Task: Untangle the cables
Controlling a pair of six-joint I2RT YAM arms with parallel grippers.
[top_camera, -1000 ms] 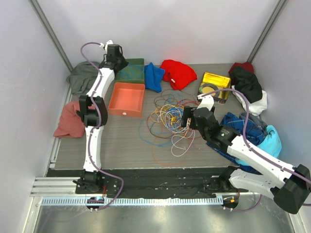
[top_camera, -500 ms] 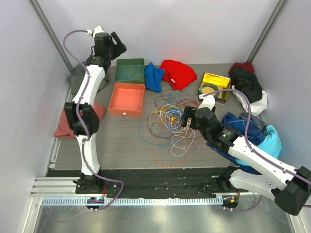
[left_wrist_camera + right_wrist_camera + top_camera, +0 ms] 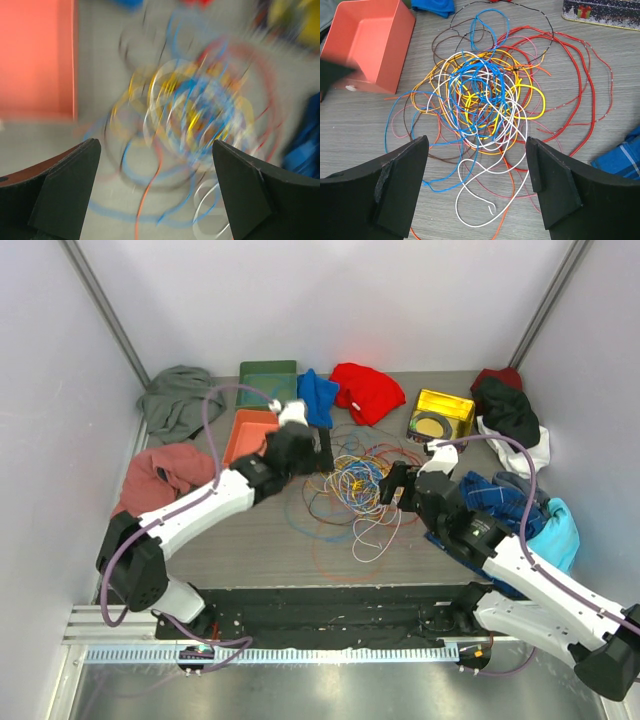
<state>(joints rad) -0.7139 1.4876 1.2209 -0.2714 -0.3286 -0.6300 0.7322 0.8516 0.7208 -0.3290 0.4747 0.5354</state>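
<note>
The cables (image 3: 350, 485) are seen in one loose tangle near the middle of the table (image 3: 250, 530), where they lay half a second ago. Blue, white and yellow loops are piled at the core. Red loops are spread to the right and far side, and a white end and an orange strand trail toward the near edge.

The greatest change is in the left arm. Half a second ago it was raised at the far-left corner, over the grey cloth (image 3: 175, 400) and beside the green tray (image 3: 266, 364). It has now been swung down and to the right, so that it is stretched well above the table across the near corner of the orange tray (image 3: 243, 437). The left gripper (image 3: 155, 147) is held at the left side of the tangle. Its wrist view is smeared by motion, yet its fingers (image 3: 70, 185) are seen spread wide with nothing between them, and the blurred cables lie beyond. The grey cloth is now uncovered.

The right arm is little altered, having been shifted only slightly. The right gripper (image 3: 475, 147) is held at the right edge of the tangle, well above the table. Its jaws are wide apart and nothing is gripped; the tangle is framed between and beyond them. The tin (image 3: 445, 400) stays at the far right, close beside the outer loops of the cables.
</note>
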